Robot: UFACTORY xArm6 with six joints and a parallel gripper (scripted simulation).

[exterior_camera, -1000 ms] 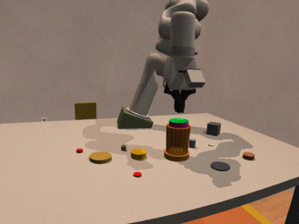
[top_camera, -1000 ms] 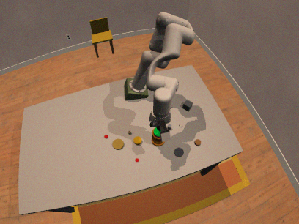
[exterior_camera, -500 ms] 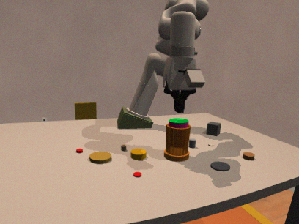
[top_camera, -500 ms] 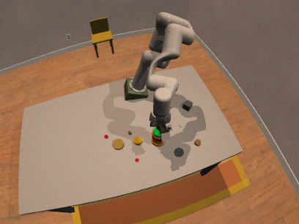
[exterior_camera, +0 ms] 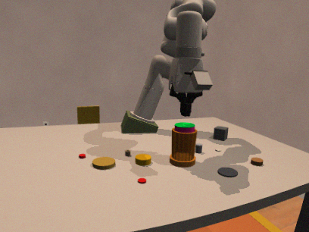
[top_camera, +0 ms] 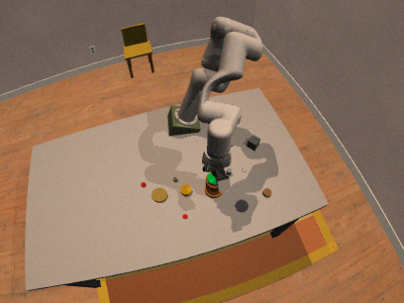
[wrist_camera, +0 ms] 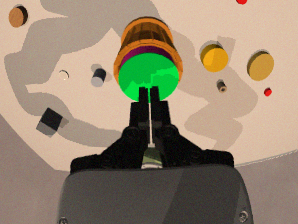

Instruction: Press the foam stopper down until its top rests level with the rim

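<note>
An orange ribbed jar stands upright on the grey table. A foam stopper with a green top and purple side sits in its mouth and stands a little above the rim. The jar also shows in the overhead view and the wrist view, where the green top fills the jar mouth. My gripper is shut and empty, pointing straight down, a short gap above the stopper and apart from it. In the wrist view the closed fingers point at the near edge of the green top.
Flat discs lie around the jar: two yellow ones to the left, a dark grey one and a brown one to the right. Small red dots, a small grey cylinder and a dark cube are nearby.
</note>
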